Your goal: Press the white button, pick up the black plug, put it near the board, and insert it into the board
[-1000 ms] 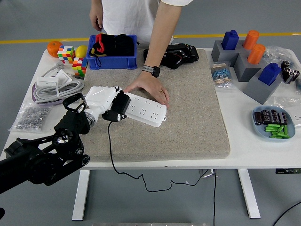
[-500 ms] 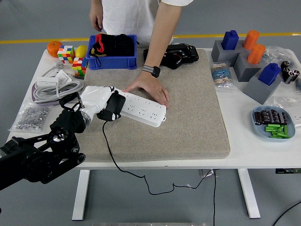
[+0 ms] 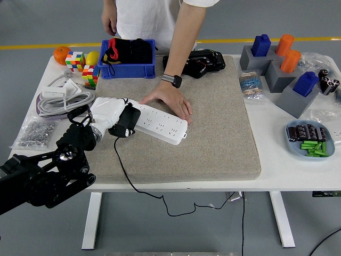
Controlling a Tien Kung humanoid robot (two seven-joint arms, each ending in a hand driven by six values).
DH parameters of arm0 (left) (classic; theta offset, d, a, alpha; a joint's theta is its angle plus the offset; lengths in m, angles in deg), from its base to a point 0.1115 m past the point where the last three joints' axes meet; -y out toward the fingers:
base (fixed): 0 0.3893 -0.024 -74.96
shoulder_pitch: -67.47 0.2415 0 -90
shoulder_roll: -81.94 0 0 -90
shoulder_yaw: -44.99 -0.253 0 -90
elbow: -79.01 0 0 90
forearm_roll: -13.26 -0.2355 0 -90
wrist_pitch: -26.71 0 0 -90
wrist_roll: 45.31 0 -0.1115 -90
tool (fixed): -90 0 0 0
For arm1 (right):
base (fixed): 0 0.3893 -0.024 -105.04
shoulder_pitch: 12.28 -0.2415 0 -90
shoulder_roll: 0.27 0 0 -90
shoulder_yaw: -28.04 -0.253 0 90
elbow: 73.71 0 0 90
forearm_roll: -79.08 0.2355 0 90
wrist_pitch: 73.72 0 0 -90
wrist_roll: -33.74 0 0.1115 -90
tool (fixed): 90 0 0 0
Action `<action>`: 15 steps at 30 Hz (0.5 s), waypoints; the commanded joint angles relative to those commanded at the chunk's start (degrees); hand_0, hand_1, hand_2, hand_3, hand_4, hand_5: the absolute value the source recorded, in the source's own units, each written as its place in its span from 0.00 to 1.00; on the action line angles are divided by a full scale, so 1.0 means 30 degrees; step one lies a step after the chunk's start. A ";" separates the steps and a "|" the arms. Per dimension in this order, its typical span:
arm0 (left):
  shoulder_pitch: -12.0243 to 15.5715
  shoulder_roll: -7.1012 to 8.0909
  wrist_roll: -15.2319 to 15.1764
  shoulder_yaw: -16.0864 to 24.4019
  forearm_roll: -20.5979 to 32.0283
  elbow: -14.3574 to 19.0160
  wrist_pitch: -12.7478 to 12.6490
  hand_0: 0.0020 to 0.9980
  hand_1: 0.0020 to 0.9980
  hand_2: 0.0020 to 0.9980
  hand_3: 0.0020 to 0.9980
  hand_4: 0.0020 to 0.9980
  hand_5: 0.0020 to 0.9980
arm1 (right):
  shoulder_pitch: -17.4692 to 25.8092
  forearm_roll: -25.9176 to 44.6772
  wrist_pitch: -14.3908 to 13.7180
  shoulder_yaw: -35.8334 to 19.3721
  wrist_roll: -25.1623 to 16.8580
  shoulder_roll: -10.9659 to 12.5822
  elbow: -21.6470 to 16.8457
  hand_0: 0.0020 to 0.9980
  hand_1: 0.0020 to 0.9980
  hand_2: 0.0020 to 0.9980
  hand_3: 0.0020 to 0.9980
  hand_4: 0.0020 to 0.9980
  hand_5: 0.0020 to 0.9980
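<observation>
A white power strip (image 3: 160, 123) lies on the grey mat (image 3: 213, 133), slanting down to the right. My left hand (image 3: 114, 116), white with a black arm, is shut on the black plug (image 3: 126, 120) and holds it against the strip's left end. The plug's black cord (image 3: 120, 165) runs down off the table's front edge. A person's hand (image 3: 169, 100) presses flat on the strip's far edge and steadies it. My right hand is out of view.
A blue bin (image 3: 128, 58) and a black device (image 3: 200, 62) stand at the back. Puzzle cubes (image 3: 82, 66), an orange (image 3: 62, 54), a coiled white cable (image 3: 61, 98) and a bag of screws (image 3: 34, 133) lie left. Grey holders (image 3: 282, 69) and a dish (image 3: 310, 140) stand right.
My left hand with the plug moved a little left and back along the strip's end, then held nearly still. The cord swung with it. The person's hand stayed put.
</observation>
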 joint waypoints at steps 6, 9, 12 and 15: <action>-0.0056 -0.0090 0.0226 -0.0069 -0.0097 0.0021 0.0268 0.14 0.28 0.27 0.44 0.58 0.00 | 0.0027 0.0007 -0.0002 0.0064 -0.0003 0.0026 0.0002 0.74 0.70 0.68 0.62 0.69 0.36; -0.0061 -0.0114 0.0265 -0.0037 -0.0053 0.0005 0.0313 0.19 0.38 0.37 0.55 0.69 0.00 | 0.0023 0.0013 0.0000 0.0090 0.0001 0.0029 0.0008 0.74 0.70 0.68 0.62 0.69 0.36; -0.0049 -0.0131 0.0341 -0.0003 0.0072 -0.0009 0.0359 0.19 0.38 0.37 0.55 0.69 0.00 | 0.0022 0.0029 -0.0002 0.0102 -0.0002 0.0017 0.0011 0.74 0.70 0.68 0.62 0.69 0.36; -0.0015 -0.0116 0.0444 0.0020 0.0086 -0.0055 0.0547 0.45 0.67 0.63 0.77 0.86 0.00 | 0.0012 0.0034 0.0002 0.0118 -0.0001 0.0018 0.0004 0.74 0.70 0.68 0.61 0.68 0.36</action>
